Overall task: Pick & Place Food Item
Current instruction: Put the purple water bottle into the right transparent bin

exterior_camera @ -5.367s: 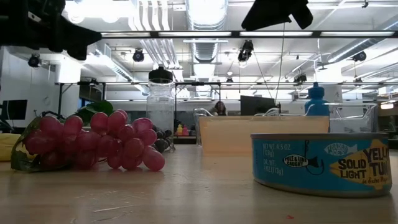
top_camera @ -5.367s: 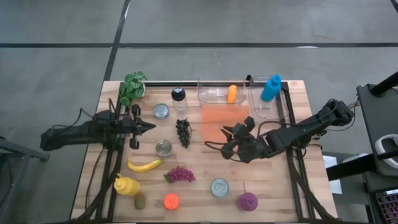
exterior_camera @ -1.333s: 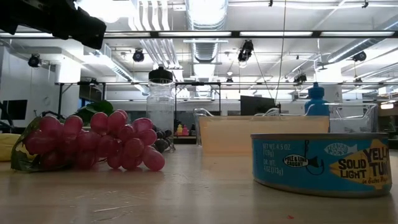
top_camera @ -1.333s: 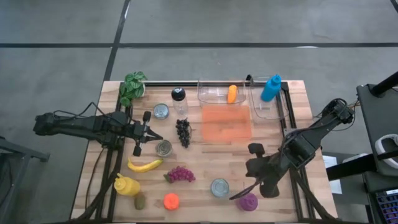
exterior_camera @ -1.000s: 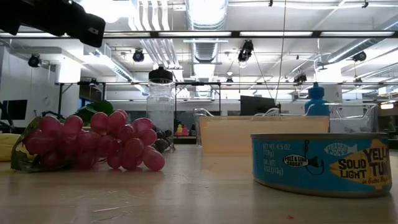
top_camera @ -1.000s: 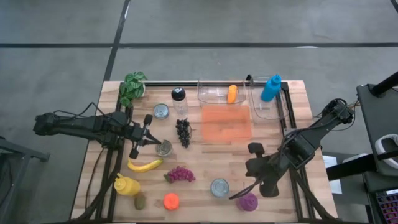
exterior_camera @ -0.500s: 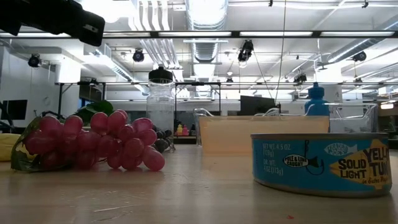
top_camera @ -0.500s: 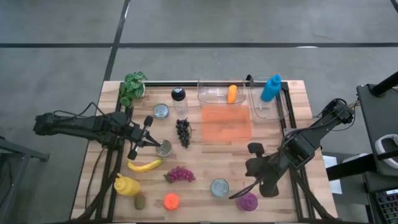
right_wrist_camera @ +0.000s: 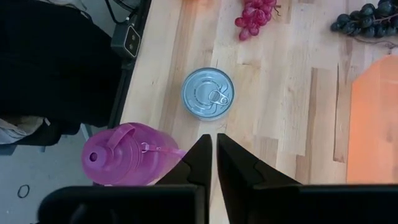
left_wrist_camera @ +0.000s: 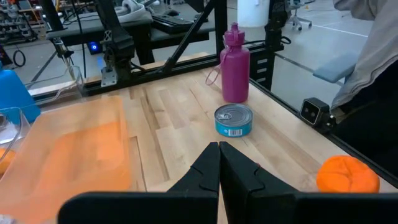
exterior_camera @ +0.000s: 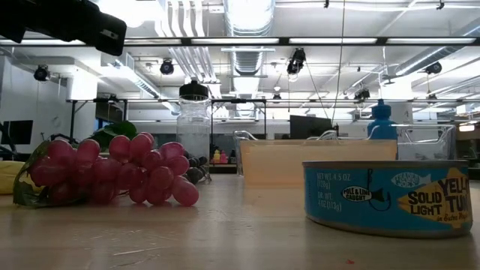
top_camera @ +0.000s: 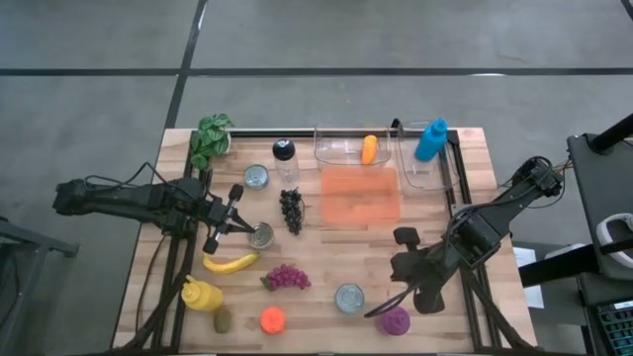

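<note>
The tuna can (top_camera: 349, 298) is placed on the wooden table (top_camera: 316, 252), near the front edge, between the red grapes (top_camera: 287, 277) and the purple bottle (top_camera: 395, 320). It is standing flat with the pull-tab lid upward, and it is not touched by anything.

The right gripper (top_camera: 381, 309) is held high above the table, between the tuna can and the purple bottle. Its fingers are pressed together and nothing is grasped between them. In the right wrist view the can is seen a little ahead of the closed fingertips, and the bottle is seen standing beside them.

The left gripper (top_camera: 247, 225) is positioned high over the left half of the table, well above the level of a second, smaller can (top_camera: 261, 234). Its fingers are also clenched together and are empty. This can is not touched by them.

A banana (top_camera: 229, 262) is lying near the left gripper, dark grapes (top_camera: 291, 210) are found behind the smaller can, and an orange mat (top_camera: 361, 194) is spread in the middle of the table.
</note>
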`<action>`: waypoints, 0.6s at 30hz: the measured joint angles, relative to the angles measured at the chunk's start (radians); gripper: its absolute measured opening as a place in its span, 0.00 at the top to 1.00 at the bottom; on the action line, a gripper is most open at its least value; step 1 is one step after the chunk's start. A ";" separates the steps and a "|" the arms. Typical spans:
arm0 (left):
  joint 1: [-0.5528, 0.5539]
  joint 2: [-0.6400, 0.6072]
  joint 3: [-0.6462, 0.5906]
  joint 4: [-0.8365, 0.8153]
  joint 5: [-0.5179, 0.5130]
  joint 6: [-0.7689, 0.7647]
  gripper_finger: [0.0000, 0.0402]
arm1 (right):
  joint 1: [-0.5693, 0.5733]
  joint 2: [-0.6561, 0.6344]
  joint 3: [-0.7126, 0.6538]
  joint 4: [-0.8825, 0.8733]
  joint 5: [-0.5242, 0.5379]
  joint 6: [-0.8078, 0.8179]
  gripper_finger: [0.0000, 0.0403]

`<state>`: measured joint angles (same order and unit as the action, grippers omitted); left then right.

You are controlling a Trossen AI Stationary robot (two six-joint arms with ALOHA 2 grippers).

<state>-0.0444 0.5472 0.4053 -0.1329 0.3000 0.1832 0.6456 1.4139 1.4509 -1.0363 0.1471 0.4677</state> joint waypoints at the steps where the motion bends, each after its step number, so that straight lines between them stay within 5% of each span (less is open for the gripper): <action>1: 0.000 0.000 0.000 0.000 0.000 0.000 0.98 | 0.000 0.000 0.000 0.000 0.000 0.001 0.93; 10: 0.000 0.000 0.000 0.000 0.000 0.000 0.98 | 0.000 0.000 0.000 0.001 -0.005 -0.006 0.70; 18: 0.000 0.000 0.000 0.000 0.000 0.000 0.98 | 0.019 0.006 -0.001 0.036 -0.163 -0.034 0.56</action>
<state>-0.0444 0.5472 0.4053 -0.1333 0.3000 0.1829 0.6647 1.4200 1.4502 -1.0001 -0.0162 0.4333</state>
